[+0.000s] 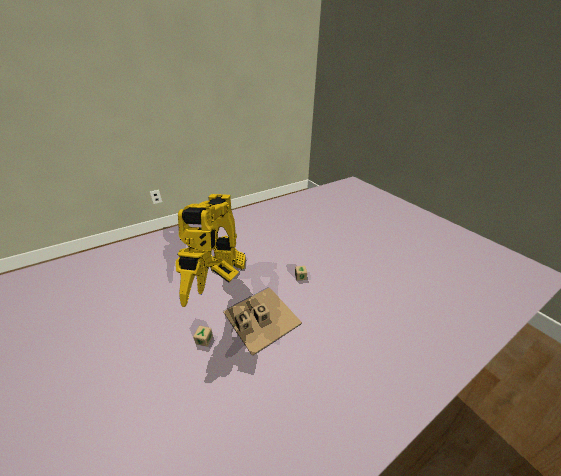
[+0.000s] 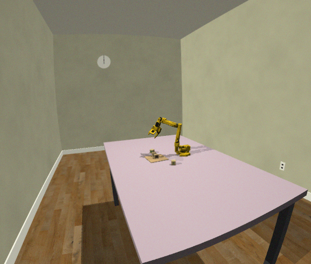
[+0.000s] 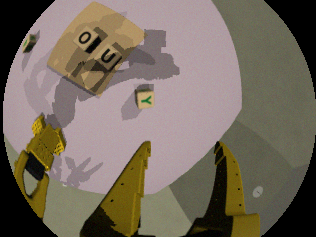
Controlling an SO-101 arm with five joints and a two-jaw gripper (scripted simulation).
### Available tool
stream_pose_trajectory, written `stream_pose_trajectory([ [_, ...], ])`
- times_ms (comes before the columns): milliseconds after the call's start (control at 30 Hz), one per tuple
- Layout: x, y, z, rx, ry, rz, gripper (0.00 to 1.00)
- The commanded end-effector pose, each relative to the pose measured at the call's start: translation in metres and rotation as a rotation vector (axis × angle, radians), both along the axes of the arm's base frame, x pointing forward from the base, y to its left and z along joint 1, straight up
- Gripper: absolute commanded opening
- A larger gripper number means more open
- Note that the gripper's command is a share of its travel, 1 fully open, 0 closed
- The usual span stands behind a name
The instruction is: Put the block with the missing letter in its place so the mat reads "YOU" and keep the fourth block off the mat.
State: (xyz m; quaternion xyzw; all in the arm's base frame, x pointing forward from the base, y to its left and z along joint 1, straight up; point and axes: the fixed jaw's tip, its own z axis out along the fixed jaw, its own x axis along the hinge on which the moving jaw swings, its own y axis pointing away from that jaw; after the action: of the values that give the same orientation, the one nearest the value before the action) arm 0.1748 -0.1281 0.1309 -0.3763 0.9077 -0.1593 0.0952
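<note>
Pincer (image 1: 192, 298): parted, gripping nothing, raised above worktop (image 1: 423, 266) | Y block (image 1: 202, 335): flat on worktop, just off mat (image 1: 284, 322), toward worktop's far-edge side | O, U blocks: on mat

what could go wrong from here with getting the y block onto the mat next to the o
1. The tan square mat has little bare space on the side of the wooden O block where Y belongs, so the wooden green-Y block may end up overhanging the edge.
2. The O block and wooden U block sit close together; the yellow hand, open and empty, could knock them while placing.
3. The Y could land rotated, not upright for the reader.
</note>
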Motion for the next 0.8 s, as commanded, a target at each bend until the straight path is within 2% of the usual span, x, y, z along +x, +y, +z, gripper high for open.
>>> stream_pose_trajectory([
  [0, 0.005, -0.005, 0.014, -0.051, -0.066, 0.000, 0.35],
  [100, 0.006, -0.006, 0.002, -0.014, -0.017, 0.000, 0.35],
  [267, 0.006, -0.006, -0.026, 0.073, 0.099, 0.000, 0.35],
  [333, 0.006, -0.006, -0.026, 0.073, 0.099, 0.000, 0.35],
  [567, 0.001, -0.002, -0.063, 0.186, 0.251, 0.001, 0.35],
  [767, -0.002, 0.000, -0.074, 0.222, 0.299, 0.001, 0.35],
])
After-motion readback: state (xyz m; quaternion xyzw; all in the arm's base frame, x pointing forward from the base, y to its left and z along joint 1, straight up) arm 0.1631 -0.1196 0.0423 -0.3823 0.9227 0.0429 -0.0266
